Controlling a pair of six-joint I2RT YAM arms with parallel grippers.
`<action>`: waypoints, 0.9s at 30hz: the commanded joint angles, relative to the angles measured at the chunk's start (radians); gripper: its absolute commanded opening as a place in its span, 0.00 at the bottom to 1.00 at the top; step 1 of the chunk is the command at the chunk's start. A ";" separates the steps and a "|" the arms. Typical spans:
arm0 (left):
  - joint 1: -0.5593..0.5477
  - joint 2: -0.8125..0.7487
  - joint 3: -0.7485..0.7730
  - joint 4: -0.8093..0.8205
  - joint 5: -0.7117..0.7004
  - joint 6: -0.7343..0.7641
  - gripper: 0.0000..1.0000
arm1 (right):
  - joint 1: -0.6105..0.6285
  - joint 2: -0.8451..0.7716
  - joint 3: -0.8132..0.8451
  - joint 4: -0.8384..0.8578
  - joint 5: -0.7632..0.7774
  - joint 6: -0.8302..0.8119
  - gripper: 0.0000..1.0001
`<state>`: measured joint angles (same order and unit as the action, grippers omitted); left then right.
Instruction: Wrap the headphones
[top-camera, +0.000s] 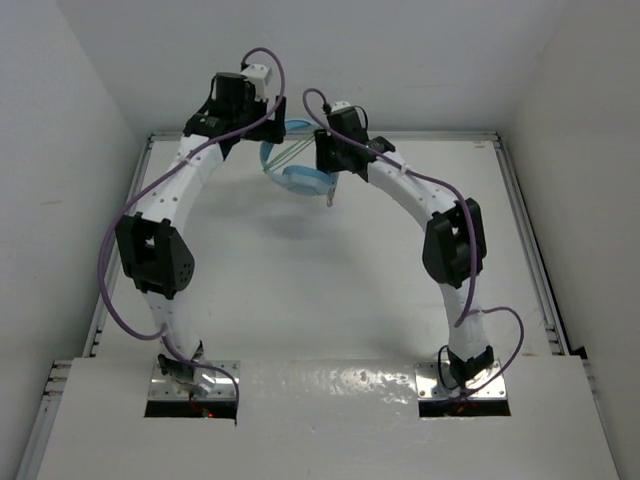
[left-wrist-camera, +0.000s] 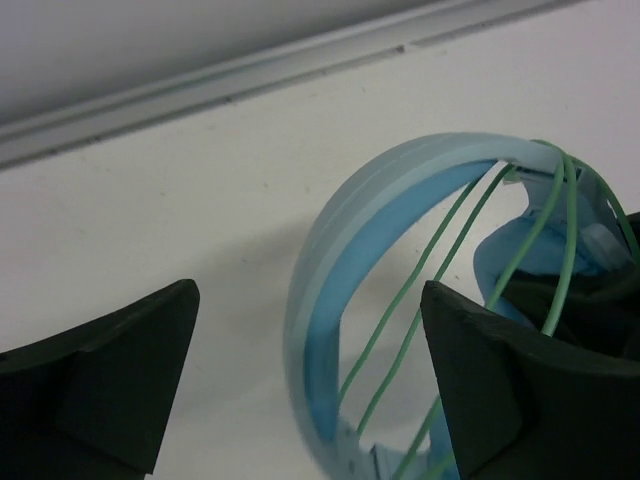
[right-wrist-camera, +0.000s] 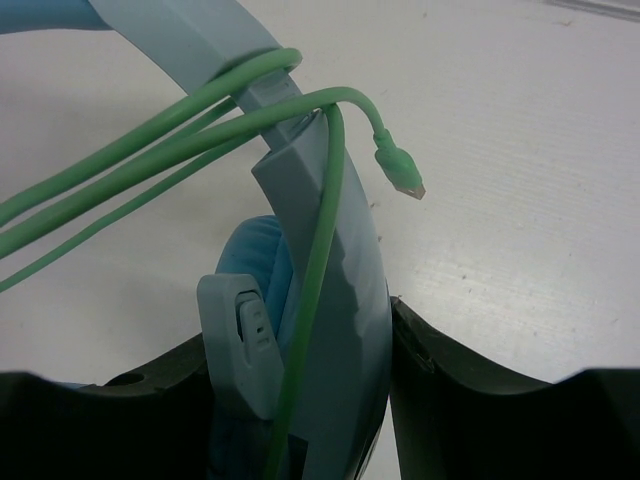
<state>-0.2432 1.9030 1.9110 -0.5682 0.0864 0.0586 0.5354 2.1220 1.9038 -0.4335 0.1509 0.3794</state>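
We see the headphones (top-camera: 300, 176) near the middle of the bench's (top-camera: 330, 300) far edge, a little to the left, held between the two arms. Their shadow falls on the white surface toward the near edge, apart from them.

The right gripper (right-wrist-camera: 300, 410) is clamped on the headphones. In its wrist view the pale blue end of the headband (right-wrist-camera: 335, 250) and the side of one earcup (right-wrist-camera: 248, 258) sit squeezed between the two black fingers (right-wrist-camera: 480, 400). The green cable (right-wrist-camera: 150, 135) is looped over the headband in several strands, and one strand runs down along the band into the grip. The plug (right-wrist-camera: 400, 172) hangs free just beside the band, touching nothing.

The left gripper (left-wrist-camera: 310, 390) has its fingers (left-wrist-camera: 110, 380) wide apart. Seen from its wrist, the arc of the headband lies between them, crossed by strands of cable. The left-hand finger is well clear of the band. The right-hand one is close against the earcup end, though we cannot tell whether it touches. Behind them runs the metal rail (left-wrist-camera: 200, 85) of the far edge.
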 joint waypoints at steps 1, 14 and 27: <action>0.056 0.002 0.091 0.054 -0.131 -0.060 0.94 | -0.060 0.039 0.129 0.032 0.045 0.064 0.00; 0.229 -0.065 -0.058 0.053 -0.068 -0.080 1.00 | -0.121 0.257 0.253 0.150 0.246 0.125 0.00; 0.243 -0.087 -0.184 0.010 -0.053 -0.080 1.00 | -0.144 0.378 0.288 0.220 0.271 0.253 0.00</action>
<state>-0.0048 1.8866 1.7290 -0.5819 0.0120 -0.0238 0.3954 2.5305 2.1143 -0.3202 0.3988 0.5705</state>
